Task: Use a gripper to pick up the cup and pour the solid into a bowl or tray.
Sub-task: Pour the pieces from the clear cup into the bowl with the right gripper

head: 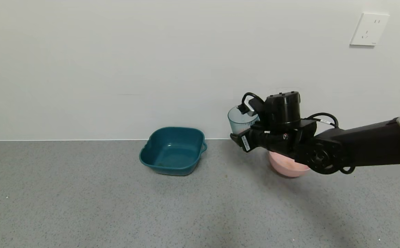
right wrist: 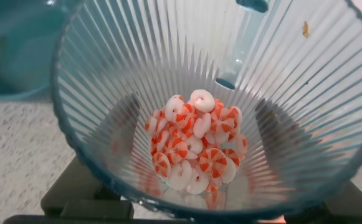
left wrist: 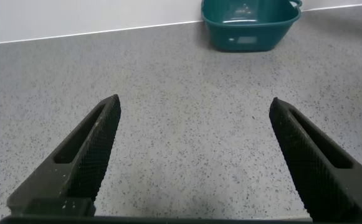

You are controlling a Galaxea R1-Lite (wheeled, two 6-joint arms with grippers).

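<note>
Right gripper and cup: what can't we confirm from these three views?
- Head view: right gripper fingers are hidden by its own wrist and the cup.
- Head view: the pink bowl is mostly covered by the arm, contents unreadable.
- Right wrist view: the solid shows, but the ribbed wall blurs the fingers gripping the cup.
- Left wrist view: teal basin cut by the top edge.

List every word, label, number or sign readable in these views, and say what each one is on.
No text can be read in any view.
White label on the right gripper, beside the cup: print too small to read.
White tag on the arm's cable: too small to read.
Wall socket: only slots, no lettering.
Teal basin: a pale patch on its side, illegible.
</note>
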